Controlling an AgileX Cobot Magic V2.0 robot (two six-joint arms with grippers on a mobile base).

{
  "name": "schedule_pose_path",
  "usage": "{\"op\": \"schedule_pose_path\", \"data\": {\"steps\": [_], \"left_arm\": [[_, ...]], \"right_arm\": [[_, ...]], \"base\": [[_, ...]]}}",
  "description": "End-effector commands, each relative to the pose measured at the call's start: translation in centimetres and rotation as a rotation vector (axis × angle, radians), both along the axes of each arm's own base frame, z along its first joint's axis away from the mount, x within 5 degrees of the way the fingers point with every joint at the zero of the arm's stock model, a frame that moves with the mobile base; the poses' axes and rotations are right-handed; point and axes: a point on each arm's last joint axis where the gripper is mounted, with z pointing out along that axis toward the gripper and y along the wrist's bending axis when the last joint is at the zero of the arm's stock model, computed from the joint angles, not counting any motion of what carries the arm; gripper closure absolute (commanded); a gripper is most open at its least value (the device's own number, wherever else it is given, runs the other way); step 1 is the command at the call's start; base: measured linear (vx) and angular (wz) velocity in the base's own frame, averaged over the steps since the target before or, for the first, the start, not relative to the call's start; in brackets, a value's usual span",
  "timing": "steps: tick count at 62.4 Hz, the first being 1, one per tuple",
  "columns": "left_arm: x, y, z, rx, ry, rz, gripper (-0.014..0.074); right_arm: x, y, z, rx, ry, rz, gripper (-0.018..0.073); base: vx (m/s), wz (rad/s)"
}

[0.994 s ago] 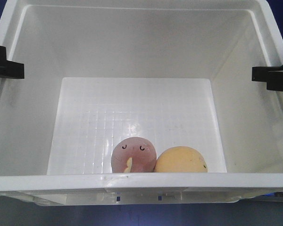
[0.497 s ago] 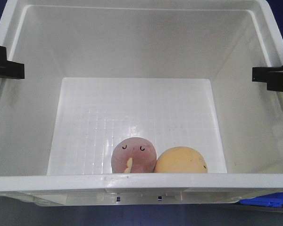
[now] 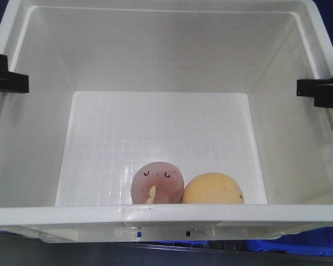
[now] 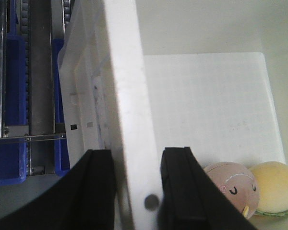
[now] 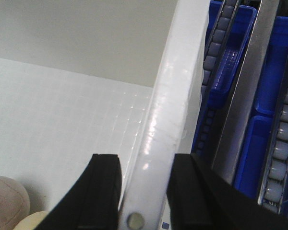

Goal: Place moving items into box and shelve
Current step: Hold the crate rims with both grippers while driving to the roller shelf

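The white box (image 3: 166, 213) fills the front view, and both moving items lie on its floor against the near wall. The pink plush ball (image 3: 158, 182) with the closed-eye face touches the yellow-orange ball (image 3: 213, 188) on its right. My left gripper (image 3: 8, 82) is shut on the box's left rim (image 4: 129, 96), one finger inside and one outside. Over on the other side, the right rim (image 5: 177, 86) is clamped the same way by my right gripper (image 3: 317, 91). The pink ball (image 4: 230, 187) and yellow ball (image 4: 273, 184) also show in the left wrist view.
Blue bins (image 3: 299, 246) show beneath the box's near edge. Beside the box on both sides run roller-rail shelves holding blue bins (image 4: 12, 96) (image 5: 278, 72), with metal rails between them.
Blue bins have slid into sight under the box's near edge, from the lower right toward the middle. Grippers, box and both balls keep their places relative to each other.
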Motion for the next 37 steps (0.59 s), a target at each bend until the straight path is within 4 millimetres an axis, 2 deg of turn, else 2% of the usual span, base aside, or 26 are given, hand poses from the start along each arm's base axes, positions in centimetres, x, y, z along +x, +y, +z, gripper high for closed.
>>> {"op": "schedule_pose_path", "data": {"steps": [1,37], "left_arm": [[-0.20,-0.07,2.99,-0.101,-0.195,0.005,0.0600],[-0.20,-0.07,2.99,-0.101,-0.195,0.005,0.0600]], "right_arm": [[-0.09,-0.04,2.70,0.049,-0.182,-0.015,0.0565],[-0.09,-0.04,2.70,0.049,-0.182,-0.015,0.0565]], "base": [[0.10,-0.02],[0.08,-0.01]]}}
